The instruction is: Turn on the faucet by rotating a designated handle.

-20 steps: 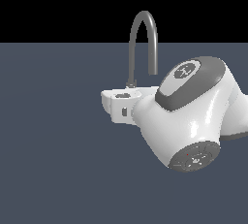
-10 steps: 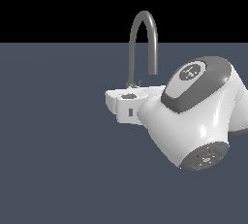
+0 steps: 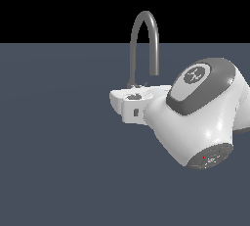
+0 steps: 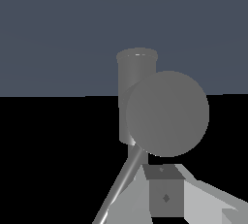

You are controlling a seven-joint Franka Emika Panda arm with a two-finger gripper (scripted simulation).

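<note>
Flat matte slate-blue ground plane (image 3: 58,161) fills lower scene, meets plain black backdrop (image 3: 58,5) at straight horizon. Even, soft lighting.

Faucet (image 3: 145,44): plain grey metal — no pattern
Arm (image 3: 195,117): glossy white, dark grey caps
Floor (image 3: 58,146): slate blue
Backdrop: black

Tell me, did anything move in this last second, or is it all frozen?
The robot arm shifted slightly toward the exterior view's right, its big joint rolling a little. The faucet's spout stayed put, but its handle turned to the right. The gripper stays low at the faucet's base; whether it grips anything cannot be seen.
</note>
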